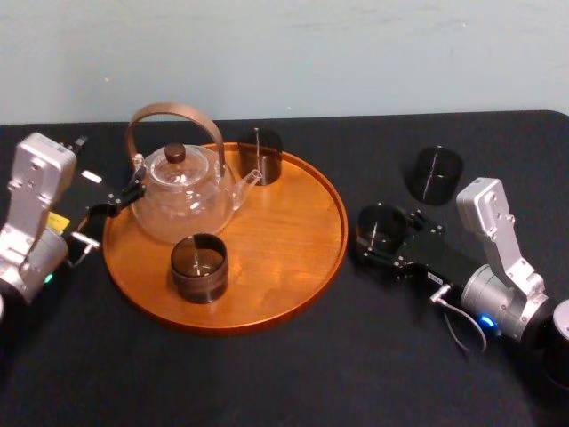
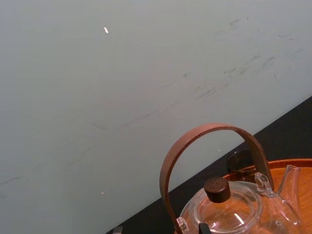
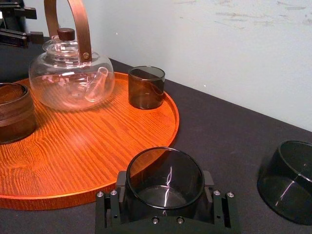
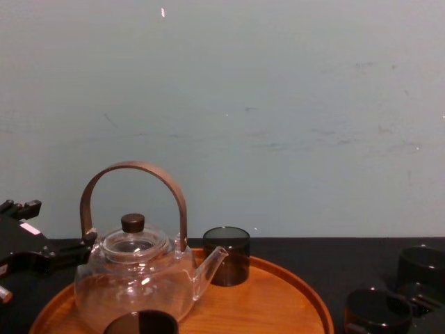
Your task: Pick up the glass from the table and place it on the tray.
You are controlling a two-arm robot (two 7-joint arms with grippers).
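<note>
The right gripper (image 1: pixel 378 233) lies low on the desk (image 1: pixel 356 356), just to the right of the tray (image 1: pixel 293 267). Its jaws are closed against both sides of the glass (image 1: pixel 380 227), a dark smoked tumbler that stands upright on the black surface. In the right wrist view the gripper (image 3: pixel 165 183) hugs that glass (image 3: pixel 165 175) with a black pad on either side of its wall. The tray's raised rim (image 3: pixel 97 146) lies just beyond, with a narrow strip of bare desk between them. A second smoked glass (image 1: pixel 434 173) stands apart on the desk, farther back and a little to the right of the held one. On the round wooden tray, a clear glass teapot (image 1: pixel 187 196) with a brown hoop handle takes up the left rear part. A rear smoked glass (image 1: pixel 260 156) stands against the far rim, just beside the spout. A front cup (image 1: pixel 199 267) with a brown band sits toward the near left. The tray's right half shows bare wood. The left gripper (image 1: pixel 116 203) is off the tray's left edge, close by the teapot, and its jaws are wide apart. A pale blue-green wall (image 4: pixel 278 104) runs along the back of the desk.
</note>
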